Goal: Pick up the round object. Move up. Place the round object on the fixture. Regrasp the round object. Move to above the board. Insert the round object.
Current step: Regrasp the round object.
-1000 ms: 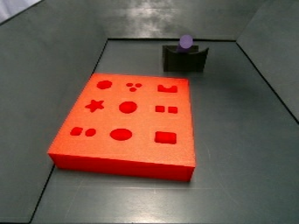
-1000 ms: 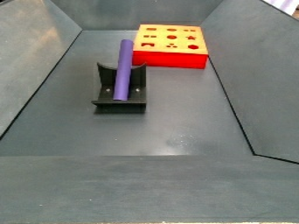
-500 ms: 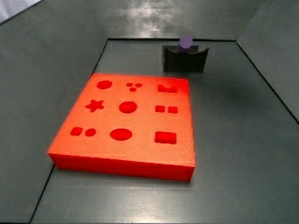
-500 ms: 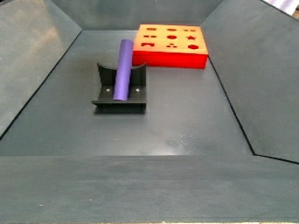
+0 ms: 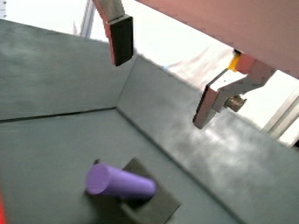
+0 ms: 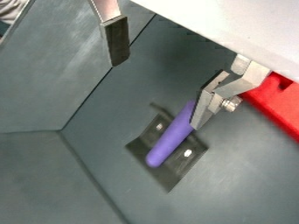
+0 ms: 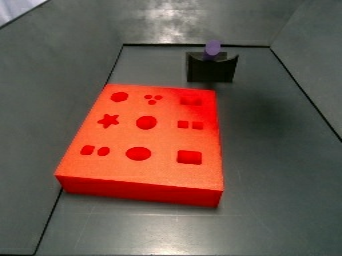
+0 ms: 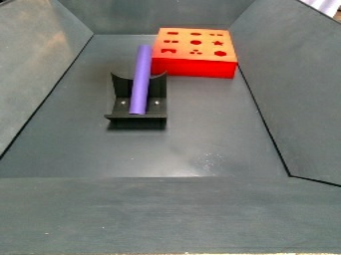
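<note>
The purple round object (image 8: 139,78) lies in the notch of the dark fixture (image 8: 136,112), its length sticking out past one end. In a side view only its end (image 7: 213,47) shows above the fixture (image 7: 211,68). The orange-red board (image 7: 147,135) with its cut-out holes lies on the floor, apart from the fixture; it also shows in a side view (image 8: 196,52). My gripper (image 6: 162,94) is open and empty, high above the round object (image 6: 173,140). It also shows in a wrist view (image 5: 160,92), with the round object (image 5: 117,182) below. The gripper is out of both side views.
Grey sloping walls enclose the dark floor (image 8: 200,149) on all sides. The board's red edge (image 6: 278,101) shows beside the fixture (image 6: 187,162) in a wrist view.
A shadow has spread over the board, which looks darker in both side views. The round object, fixture and board have not moved.
</note>
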